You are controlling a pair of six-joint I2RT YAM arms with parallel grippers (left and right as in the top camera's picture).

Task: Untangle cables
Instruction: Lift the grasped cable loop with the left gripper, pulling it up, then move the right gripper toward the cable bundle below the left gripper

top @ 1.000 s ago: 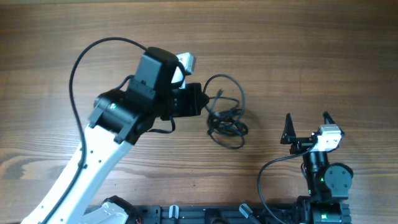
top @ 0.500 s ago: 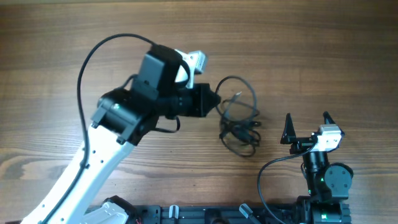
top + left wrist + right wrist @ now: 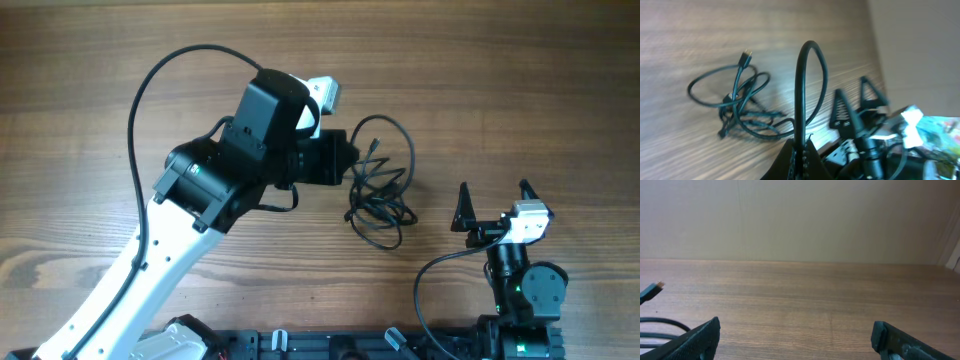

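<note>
The cables hang as a loose black tangle above the wooden table, just right of my left gripper. In the left wrist view my left gripper is shut on one black cord. That cord arches up from the jaws and curves down into the tangle, and a small plug sticks out at the top. My right gripper stands open to the right of the tangle, apart from it. In the right wrist view it holds nothing, and a plug end shows at the far left.
The left arm's thick black cable loops over the table behind the arm. The right arm's base and its cable sit at the front edge. Bare wood lies to the far right.
My left gripper has carried its cord to the right and slightly away, bringing the tangle with it toward the right gripper. The right arm has not moved.
</note>
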